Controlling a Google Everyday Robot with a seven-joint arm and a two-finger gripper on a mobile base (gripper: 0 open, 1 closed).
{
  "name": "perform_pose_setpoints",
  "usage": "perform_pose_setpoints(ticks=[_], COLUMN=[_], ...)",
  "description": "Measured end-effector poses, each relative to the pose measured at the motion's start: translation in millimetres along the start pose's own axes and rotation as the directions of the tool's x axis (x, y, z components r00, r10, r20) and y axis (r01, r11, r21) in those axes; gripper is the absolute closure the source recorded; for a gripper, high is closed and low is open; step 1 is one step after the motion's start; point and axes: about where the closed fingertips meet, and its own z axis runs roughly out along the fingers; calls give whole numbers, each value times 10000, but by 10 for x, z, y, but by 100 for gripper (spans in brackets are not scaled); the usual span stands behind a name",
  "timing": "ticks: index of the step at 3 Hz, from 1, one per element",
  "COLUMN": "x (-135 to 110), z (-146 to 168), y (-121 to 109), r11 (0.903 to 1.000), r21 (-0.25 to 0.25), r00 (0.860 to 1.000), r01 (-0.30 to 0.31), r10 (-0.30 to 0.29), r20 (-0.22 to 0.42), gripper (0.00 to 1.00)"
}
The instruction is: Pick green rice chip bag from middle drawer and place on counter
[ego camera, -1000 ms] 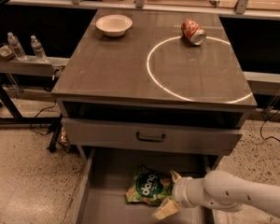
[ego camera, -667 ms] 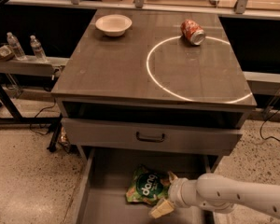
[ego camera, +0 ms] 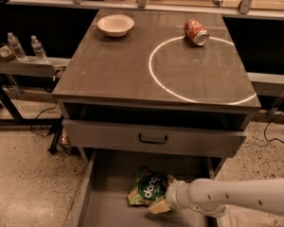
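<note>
Down at the front, the white arm [ego camera: 236, 195] reaches in low from the right, and the pincer [ego camera: 160, 205] sits inside the middle drawer [ego camera: 106, 209], right at the lower right edge of the green rice chip bag [ego camera: 144, 190]. Pincer and bag look to be touching, but whether it has a grip, or how wide it stands, I cannot tell from here.

The bag lies flat on the drawer's grey floor, logo up, nearer the right side than the left. The drawer is pulled well out.

Just above it, a closed grey drawer front [ego camera: 109, 136] with a dark handle [ego camera: 153, 139] at its middle, and over that an open dark slot under the top.

Up on the table [ego camera: 109, 74], a thin white ring [ego camera: 150, 69] takes up the right half. A red-orange soda can [ego camera: 196, 32] lies on its side at the ring's far edge. Far left corner, a white bowl [ego camera: 115, 24], upright.

Off to the left, a narrow side shelf [ego camera: 28, 66] carries two water bottles [ego camera: 15, 46], standing close together.
</note>
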Motion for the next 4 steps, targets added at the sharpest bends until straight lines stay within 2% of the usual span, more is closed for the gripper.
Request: perform_pose_setpoints(ticks=[1, 2, 3, 4], x=[58, 82, 97, 35], z=[29, -10, -201, -500], y=[-80, -109, -125, -108], r11=[9986, 9970, 9948, 9937], r21=[526, 772, 1018, 1117], r00=[9998, 9997, 9999, 9999], r01=[-16, -25, 15, 119], r10=[27, 45, -1, -123], r20=[-203, -250, -147, 29], gripper=[47, 70, 94, 100])
